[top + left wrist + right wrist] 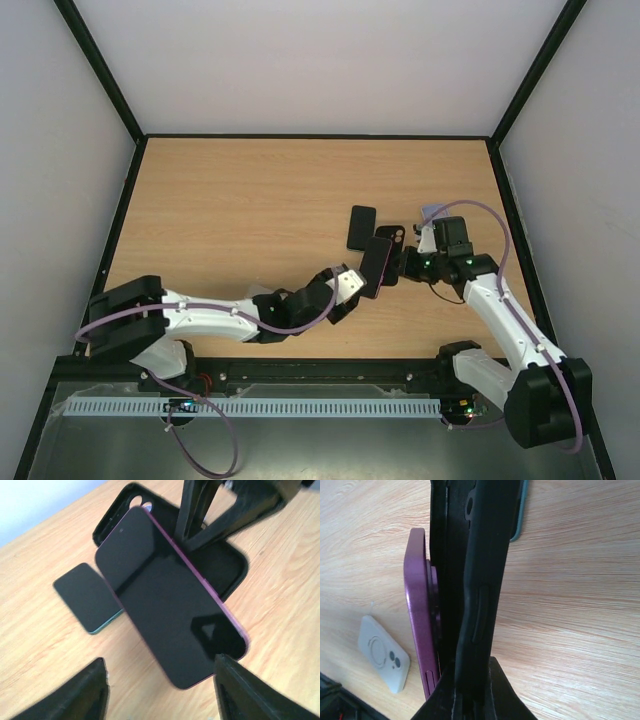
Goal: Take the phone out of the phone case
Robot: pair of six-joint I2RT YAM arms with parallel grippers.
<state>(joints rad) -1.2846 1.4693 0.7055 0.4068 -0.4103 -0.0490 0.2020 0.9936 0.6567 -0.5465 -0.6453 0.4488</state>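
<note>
At centre right of the top view, we see the right claw (408,262) clenched on the edge of the black case (220,565). The purple phone (170,615) leans out of the case. The left claw (160,667) is spread wide on either side of the phone's lower end.

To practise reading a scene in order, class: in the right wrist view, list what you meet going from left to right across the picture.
In order: white phone-shaped item → purple phone → black phone case → teal-edged phone.
</note>
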